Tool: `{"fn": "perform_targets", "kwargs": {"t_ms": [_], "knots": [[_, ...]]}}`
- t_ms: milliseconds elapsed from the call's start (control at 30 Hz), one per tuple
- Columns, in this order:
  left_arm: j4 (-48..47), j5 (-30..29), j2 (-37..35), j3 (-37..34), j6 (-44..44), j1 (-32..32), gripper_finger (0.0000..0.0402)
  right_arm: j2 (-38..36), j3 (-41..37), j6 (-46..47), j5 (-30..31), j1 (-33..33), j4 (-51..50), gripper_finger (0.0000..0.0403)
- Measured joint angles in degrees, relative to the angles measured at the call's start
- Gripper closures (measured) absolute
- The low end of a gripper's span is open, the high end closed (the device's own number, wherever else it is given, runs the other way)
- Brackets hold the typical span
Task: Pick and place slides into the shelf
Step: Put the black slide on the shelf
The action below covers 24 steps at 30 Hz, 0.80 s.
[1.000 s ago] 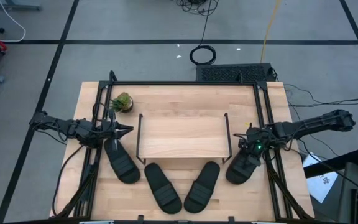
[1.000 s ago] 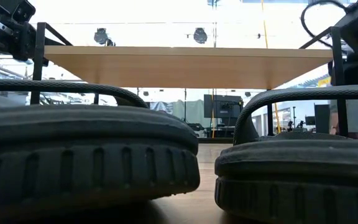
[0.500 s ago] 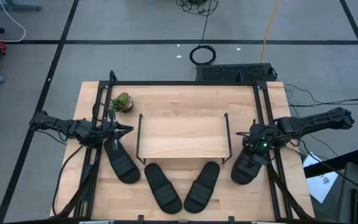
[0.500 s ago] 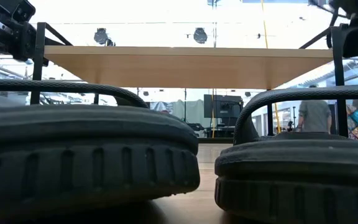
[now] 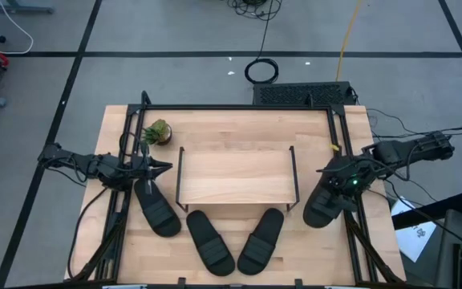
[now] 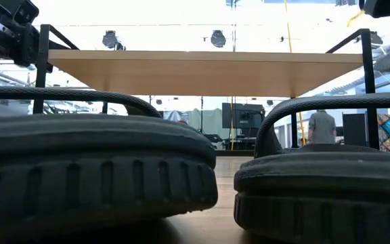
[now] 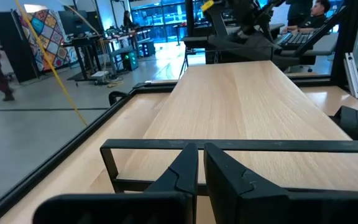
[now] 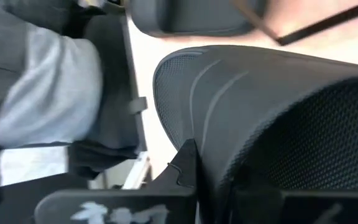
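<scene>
A: High view, entry 1. The small low shelf with a light wooden board and thin black wire side frames [image 5: 237,176] stands mid-table, nothing on its top. 3 black ribbed-strap slide sandals lie on the table in front of it: 1 at the left [image 5: 157,207], 2 side by side at the centre [image 5: 209,240] [image 5: 261,240]. The 4th black slide [image 5: 326,205] is held up over the table's right side by the right gripper [image 5: 339,185].

B: The right wrist view adds what the overhead cannot: the right gripper's jaws are closed onto that 4th slide [image 8: 272,118], its mesh-textured sole and strap filling the frame.

A: Left gripper [image 5: 156,167]?

B: Just left of the shelf, near the small green potted plant [image 5: 157,131]. Its wrist view shows the 2 dark fingers [image 7: 182,171] pressed nearly together, holding nothing, facing the shelf's black wire frame [image 7: 229,146].

A: Low view shows the 2 centre slides' soles close up [image 6: 93,176] [image 6: 323,190], the shelf board above [image 6: 202,71], and a person standing far back in the room [image 6: 321,125].

B: Versus 1.0 s ago: the right arm has drawn rightward and folded back, and the 4th slide has shifted right with it. Left arm and the other 3 slides unchanged.
</scene>
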Motion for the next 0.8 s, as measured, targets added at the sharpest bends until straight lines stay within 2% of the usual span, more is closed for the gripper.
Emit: {"fn": "perform_targets", "kwargs": {"t_ms": [133,533,667,800], "knots": [[0.0,0.0,0.0,0.0,-0.2,0.0,0.0371,1.7,6.1,-6.1,4.7,0.0,-3.4,0.0401],[0.0,0.0,0.0,0.0,-0.1,0.0,0.0371,8.9,26.4,-23.2,18.8,-0.3,-3.7,0.0396],[0.0,0.0,0.0,0.0,-0.1,0.0,0.0371,12.9,31.6,-30.2,18.1,-1.2,-3.2,0.0397],[0.0,-0.1,0.0,0.0,-0.1,0.0,0.0371,17.8,35.2,-38.9,12.3,-2.8,-3.5,0.04]]}}
